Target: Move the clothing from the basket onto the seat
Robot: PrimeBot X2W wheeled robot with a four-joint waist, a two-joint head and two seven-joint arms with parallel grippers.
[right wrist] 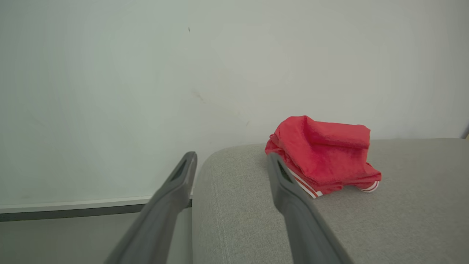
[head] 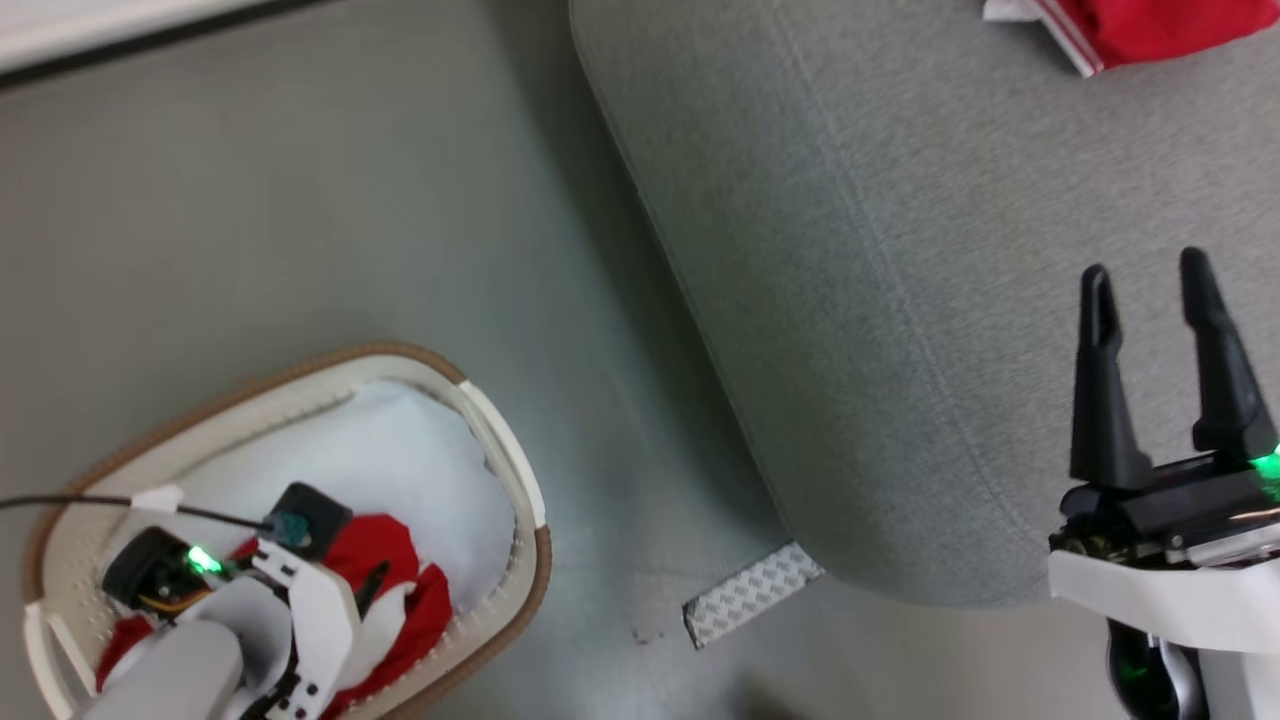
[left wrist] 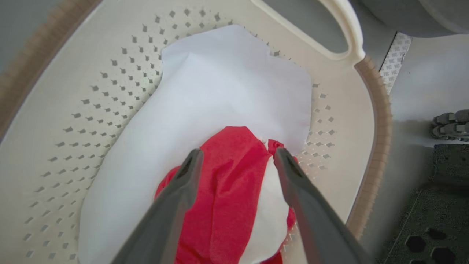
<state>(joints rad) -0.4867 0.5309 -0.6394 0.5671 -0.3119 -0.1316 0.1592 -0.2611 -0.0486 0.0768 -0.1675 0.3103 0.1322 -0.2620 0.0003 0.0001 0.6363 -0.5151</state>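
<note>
While our left gripper (left wrist: 238, 154) hangs inside the basket (left wrist: 91, 110), its two fingers stand wide apart and hold nothing. Right between the fingers, close under their tips, lies the red clothing (left wrist: 227, 183). It is a bunched heap with a white patch beside one finger. We cannot tell if the tips touch it. Past the tips a big white cloth (left wrist: 220, 84) covers the basket's bottom. Past that rises the basket's wall with its little holes.

Our right gripper (right wrist: 231, 157) is spread wide too and holds nothing. The grey seat (right wrist: 403, 220) lies below its fingers, and the seat's round edge shows between them. Farther off, past one fingertip, another red piece (right wrist: 322, 157) rests on the seat. It is folded, with white stripes along its lower edge. Behind it all stands a pale wall (right wrist: 146, 73).
</note>
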